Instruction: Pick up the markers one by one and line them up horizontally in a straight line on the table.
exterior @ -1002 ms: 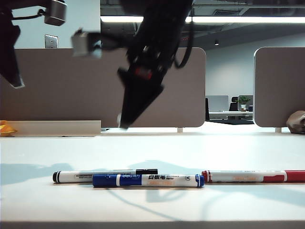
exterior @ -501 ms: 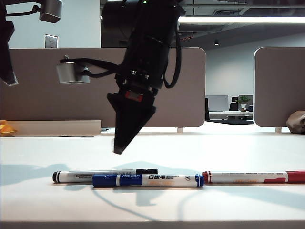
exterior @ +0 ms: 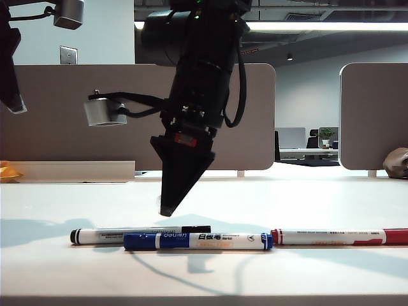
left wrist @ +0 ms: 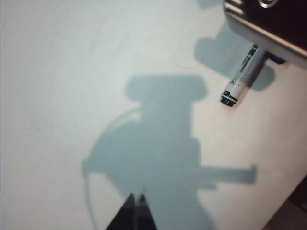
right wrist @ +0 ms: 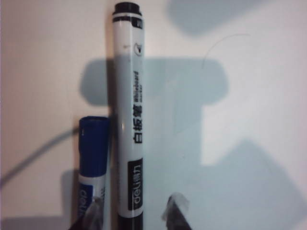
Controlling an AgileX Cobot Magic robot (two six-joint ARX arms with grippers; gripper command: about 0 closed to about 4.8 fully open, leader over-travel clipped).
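Note:
Three markers lie in a row on the white table (exterior: 299, 201): the black-capped marker (exterior: 127, 235) at the left, the blue marker (exterior: 197, 240) just in front of it and overlapping, and the red marker (exterior: 338, 236) at the right. My right gripper (exterior: 167, 207) hangs point-down just above the black marker. Seen from its wrist, the right gripper (right wrist: 134, 211) is open, its fingertips (right wrist: 175, 207) on either side of the black marker (right wrist: 130, 120), with the blue marker (right wrist: 92, 158) beside one finger. High at the far left, my left gripper (exterior: 18, 107) (left wrist: 137, 199) is shut and empty above bare table. The black marker's end (left wrist: 238, 79) shows far from it.
Brown-grey partition panels (exterior: 76, 115) stand behind the table, another (exterior: 373, 115) at the right. A yellow object (exterior: 9, 171) lies at the left edge, a brownish one (exterior: 398, 162) at the far right. The right arm's camera (exterior: 105, 111) sticks out to the left.
My right gripper has come down from partition height to just above the black marker. The left arm and the three markers have stayed put.

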